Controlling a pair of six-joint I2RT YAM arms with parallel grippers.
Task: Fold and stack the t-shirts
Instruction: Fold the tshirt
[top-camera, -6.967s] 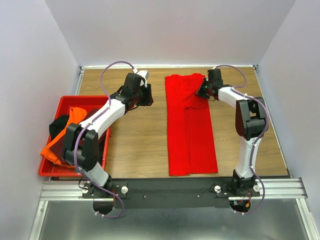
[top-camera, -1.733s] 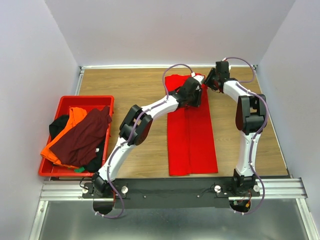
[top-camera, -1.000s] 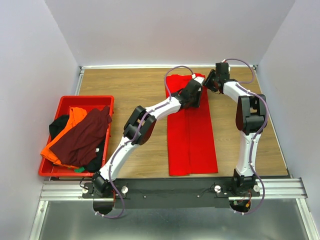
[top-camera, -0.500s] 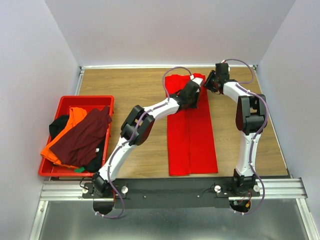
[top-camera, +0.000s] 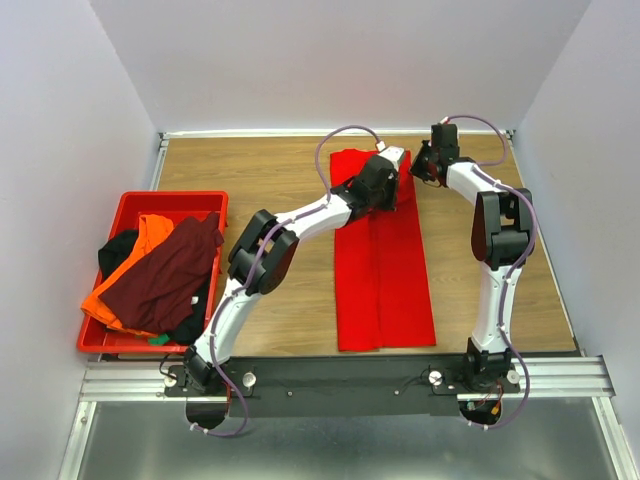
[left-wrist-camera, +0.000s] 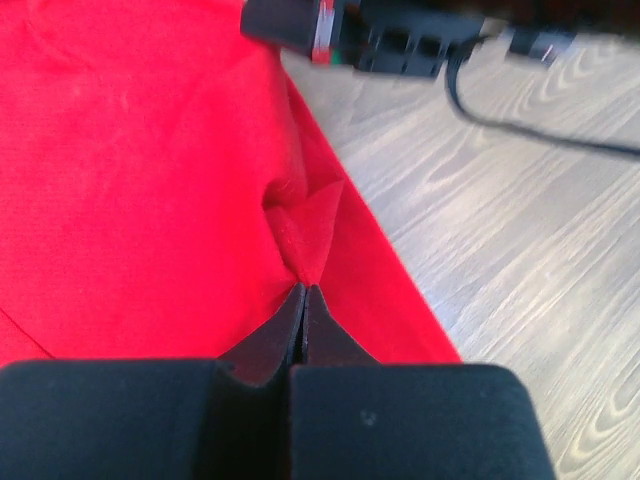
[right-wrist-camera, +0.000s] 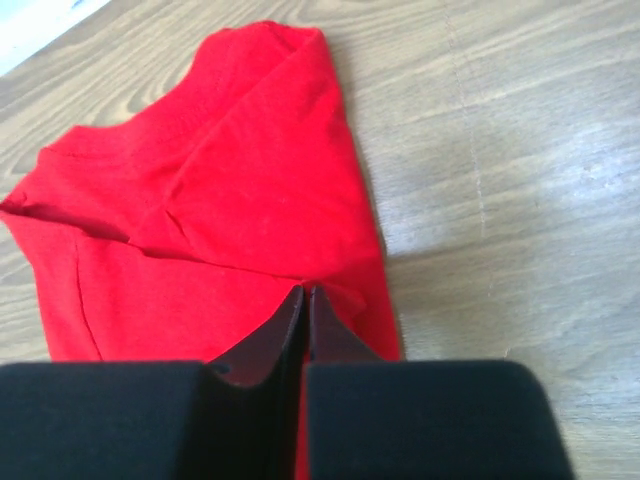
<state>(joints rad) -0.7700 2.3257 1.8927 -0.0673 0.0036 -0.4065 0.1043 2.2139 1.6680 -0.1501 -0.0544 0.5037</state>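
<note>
- The red t-shirt (top-camera: 383, 270) lies flat on the tabletop (top-camera: 270, 290), folded lengthwise into a long strip. The left fingers (left-wrist-camera: 283, 332) pinch a pucker near its far edge, and the right fingers (right-wrist-camera: 283, 325) sit closed at its far corner.
- The maroon t-shirt (top-camera: 165, 275), orange t-shirt (top-camera: 150, 232) and black t-shirt (top-camera: 115, 250) lie crumpled in one heap, maroon on top, well apart from both pairs of fingers.

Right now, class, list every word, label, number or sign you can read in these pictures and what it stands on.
No text can be read anywhere.
The red t-shirt is plain, with no print showing.
A small green patch in the red crate is too small to read.
</note>
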